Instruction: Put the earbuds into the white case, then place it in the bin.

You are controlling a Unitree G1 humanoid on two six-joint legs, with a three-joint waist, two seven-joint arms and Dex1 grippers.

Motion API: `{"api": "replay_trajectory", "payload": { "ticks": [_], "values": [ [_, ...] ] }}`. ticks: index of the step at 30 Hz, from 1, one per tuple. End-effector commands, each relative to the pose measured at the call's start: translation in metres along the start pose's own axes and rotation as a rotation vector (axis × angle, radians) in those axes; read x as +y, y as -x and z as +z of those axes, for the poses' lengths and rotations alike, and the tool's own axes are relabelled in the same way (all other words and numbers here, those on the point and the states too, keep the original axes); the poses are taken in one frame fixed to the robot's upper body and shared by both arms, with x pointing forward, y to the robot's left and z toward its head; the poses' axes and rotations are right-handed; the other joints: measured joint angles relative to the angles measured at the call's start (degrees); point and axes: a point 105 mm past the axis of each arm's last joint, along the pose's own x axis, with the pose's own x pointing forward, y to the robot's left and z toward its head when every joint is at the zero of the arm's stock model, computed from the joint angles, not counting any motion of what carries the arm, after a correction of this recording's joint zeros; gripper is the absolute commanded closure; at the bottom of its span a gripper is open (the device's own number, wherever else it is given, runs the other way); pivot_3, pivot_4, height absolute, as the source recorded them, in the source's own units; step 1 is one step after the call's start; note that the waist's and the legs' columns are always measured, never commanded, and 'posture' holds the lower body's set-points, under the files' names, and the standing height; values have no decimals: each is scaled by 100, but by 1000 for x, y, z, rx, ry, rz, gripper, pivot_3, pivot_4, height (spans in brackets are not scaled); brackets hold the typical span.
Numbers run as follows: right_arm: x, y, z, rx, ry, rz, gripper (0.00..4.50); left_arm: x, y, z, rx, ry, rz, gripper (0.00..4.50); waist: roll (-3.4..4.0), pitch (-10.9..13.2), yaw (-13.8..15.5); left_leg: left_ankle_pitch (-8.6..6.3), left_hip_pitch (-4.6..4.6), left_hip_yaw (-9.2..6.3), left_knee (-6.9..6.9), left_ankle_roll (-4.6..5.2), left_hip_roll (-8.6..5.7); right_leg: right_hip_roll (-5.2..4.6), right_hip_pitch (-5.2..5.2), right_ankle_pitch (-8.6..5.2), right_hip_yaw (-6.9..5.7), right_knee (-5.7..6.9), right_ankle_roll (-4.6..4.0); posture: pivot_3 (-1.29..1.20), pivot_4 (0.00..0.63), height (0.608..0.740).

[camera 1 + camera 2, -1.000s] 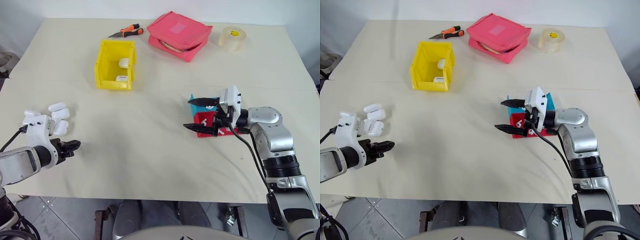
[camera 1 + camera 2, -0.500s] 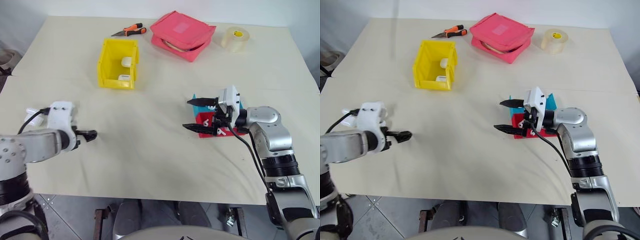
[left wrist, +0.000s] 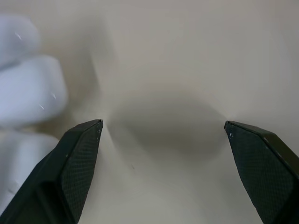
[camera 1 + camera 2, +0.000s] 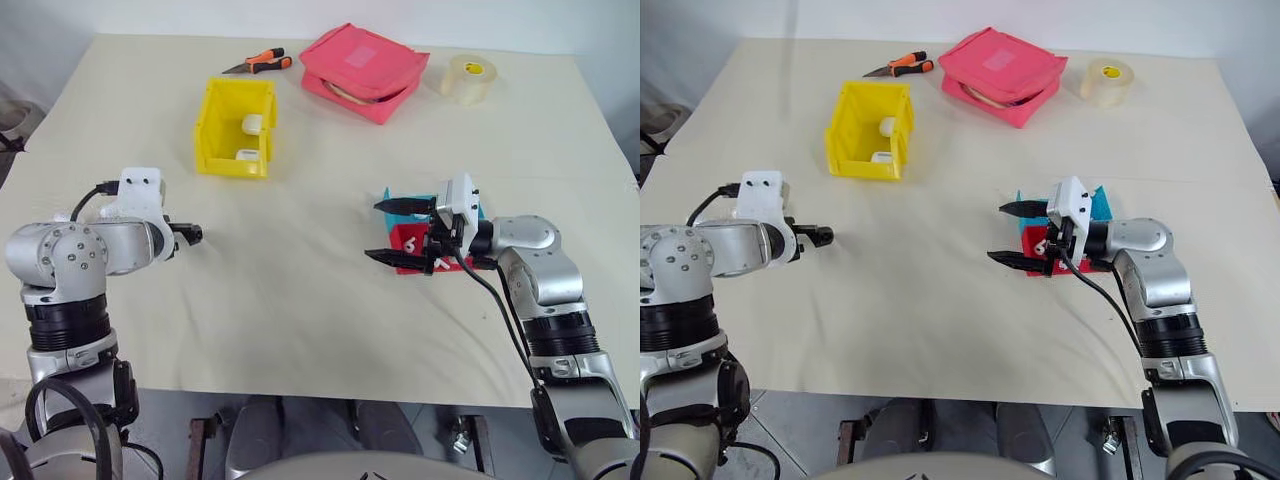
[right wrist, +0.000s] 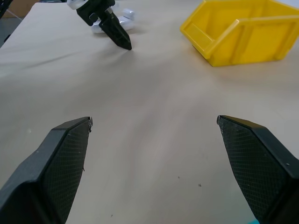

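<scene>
The left end effector (image 4: 192, 235) has swung forward and inward from the desk's (image 4: 300, 300) near-left corner, its fingers now spread wide where a second ago they were nearly together; it grips nothing and hangs just above bare desk surface. In the left wrist view, blurred white cases (image 3: 28, 88) lie just beside one of its fingers (image 3: 81, 154). The right end effector (image 4: 402, 231) has kept its place toward the right side of the desk, fingers fully apart and empty, pointing level toward the left edge. Directly behind it sit a small red tray (image 4: 410, 240) holding a few tiny white earbuds (image 4: 1038, 247) and a teal tray (image 4: 432, 201) touching it on the far side.

The yellow bin (image 4: 236, 128) stands in the far-left part of the desk, well apart from both end effectors, with two white cases (image 4: 250, 125) already lying inside it. In the right wrist view the bin's long side wall faces the camera, and the left end effector's black finger (image 5: 117, 32) shows across the desk with white cases (image 5: 124, 21) behind it.

Along the far edge lie an orange-handled pair of pliers (image 4: 258, 63), a pink zip pouch (image 4: 362, 70) and a roll of clear tape (image 4: 467, 77) toward the far-right corner.
</scene>
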Motion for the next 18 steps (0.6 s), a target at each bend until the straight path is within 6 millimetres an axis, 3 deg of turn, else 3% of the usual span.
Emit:
{"api": "replay_trajectory", "payload": {
  "ticks": [1,9,18],
  "values": [
    [0,2,13,-24,55,-6,0,14,-3,4,-14,28,72,67,0,0,-22,0,0,-2,0,0,0,-1,0,0,0,-1,0,0,150,740],
    [0,3,13,-23,51,-18,0,31,3,5,-10,45,124,67,-1,0,-74,-1,-2,-16,-4,1,2,-2,-4,0,1,-2,0,0,150,740],
    [0,4,12,-21,49,-21,0,52,21,-26,45,-42,87,67,-5,3,-151,-8,-12,-1,-19,-1,10,-13,-32,0,21,-2,0,0,150,740]
  ]
}}
